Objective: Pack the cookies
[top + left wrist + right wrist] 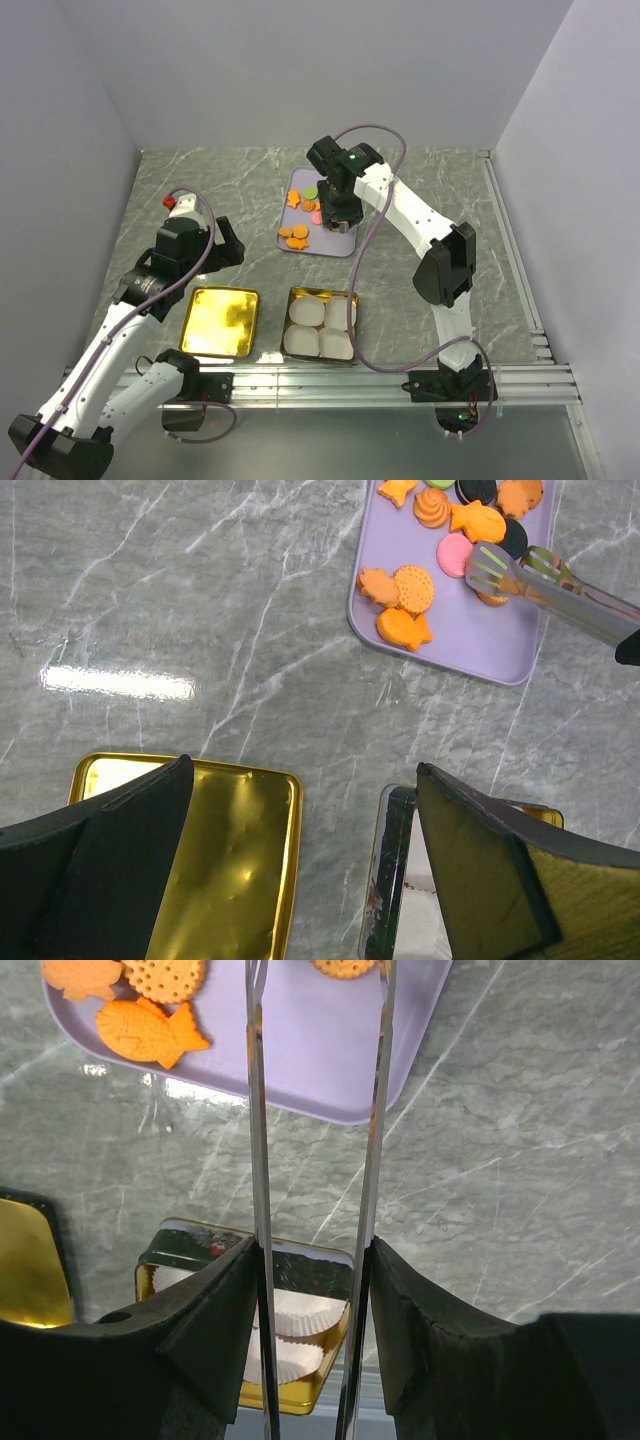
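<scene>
Over tray (480, 645) | right end effector (312, 1260) grasping tongs (545, 580) | cookies (415, 590) beneath tong tips | left end effector (303, 775) released

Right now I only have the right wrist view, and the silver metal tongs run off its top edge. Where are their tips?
Observer: The tongs end over the lavender plastic tray, tips right beside a round pink cookie.
Operator: And the left gripper, is it anywhere near them?
Observer: No. The left gripper is open and empty, close to the gold metal lid and apart from the tray.
</scene>
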Motion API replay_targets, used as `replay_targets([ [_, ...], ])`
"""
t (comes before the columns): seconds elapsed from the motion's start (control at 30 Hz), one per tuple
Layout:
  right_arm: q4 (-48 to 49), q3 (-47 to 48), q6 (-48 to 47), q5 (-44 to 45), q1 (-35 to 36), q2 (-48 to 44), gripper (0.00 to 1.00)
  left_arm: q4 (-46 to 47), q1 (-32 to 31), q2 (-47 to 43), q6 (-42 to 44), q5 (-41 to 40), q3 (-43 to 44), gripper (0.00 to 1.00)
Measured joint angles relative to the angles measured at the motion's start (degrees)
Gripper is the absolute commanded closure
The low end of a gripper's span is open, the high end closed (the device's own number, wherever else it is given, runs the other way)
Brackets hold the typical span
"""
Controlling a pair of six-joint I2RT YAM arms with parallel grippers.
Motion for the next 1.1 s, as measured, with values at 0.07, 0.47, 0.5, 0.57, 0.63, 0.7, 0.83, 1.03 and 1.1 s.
replay_targets([
  [0.07, 0.0, 0.0, -0.3, 0.0, 0.0, 0.0, 0.46, 0.0, 0.0, 0.0, 0.0, 0.0, 0.0, 0.01],
  [0.47, -0.1, 0.0, -0.9, -0.1, 0.0, 1.6, 0.58, 0.0, 0.0, 0.2, 0.0, 0.0, -0.2, 0.01],
  [0.5, -0.1, 0.0, -0.9, -0.1, 0.0, 1.7, 0.59, 0.0, 0.0, 0.2, 0.0, 0.0, -0.2, 0.01],
  [0.57, -0.1, 0.0, -0.9, -0.2, 0.0, 1.8, 0.6, 0.0, 0.0, 0.2, 0.0, 0.0, -0.2, 0.01],
  [0.63, -0.1, 0.0, -0.9, -0.2, 0.0, 1.8, 0.61, 0.0, 0.2, 0.2, 0.0, 0.0, -0.2, 0.01],
  [0.7, -0.1, 0.0, -0.9, -0.2, 0.0, 1.8, 0.61, 0.0, 0.3, 0.2, 0.0, 0.0, -0.2, 0.0],
  [0.83, -0.2, 0.1, -0.9, 0.0, 0.0, 1.8, 0.62, 0.0, 0.5, 0.6, 0.0, 0.0, -0.2, 0.01],
  [1.03, -0.2, 0.5, -0.9, 0.4, 0.0, 1.8, 0.64, 0.0, 1.0, 0.6, 0.0, 0.1, -0.2, 0.01],
  [1.1, -0.3, 0.5, -0.9, 0.5, 0.0, 1.5, 0.65, 0.1, 1.1, 0.6, 0.0, 0.1, -0.2, 0.01],
])
